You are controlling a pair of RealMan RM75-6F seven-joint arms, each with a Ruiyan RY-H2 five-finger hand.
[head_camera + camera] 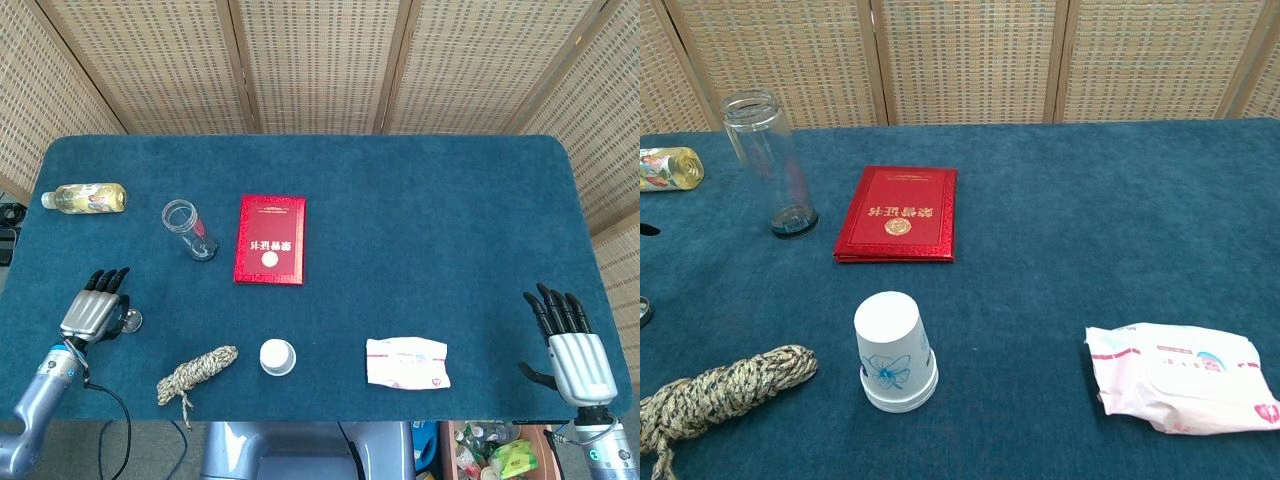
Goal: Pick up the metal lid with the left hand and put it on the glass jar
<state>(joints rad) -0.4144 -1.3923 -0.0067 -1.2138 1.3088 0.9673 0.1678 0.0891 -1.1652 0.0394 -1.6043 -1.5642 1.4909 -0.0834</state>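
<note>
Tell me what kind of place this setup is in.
Probably a robot test station rather than a home: a table in blue cloth, woven screens behind it, and unrelated props laid out apart, such as a jar, a rope and a red booklet.

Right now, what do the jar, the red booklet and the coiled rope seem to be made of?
The jar looks like clear glass: the screen and the cloth show through its wall. The red booklet seems glossy card or leatherette, with gold lettering and a sheen; which one is unclear. The rope appears to be woven synthetic cord, tan flecked with dark, with smooth strands.
</note>
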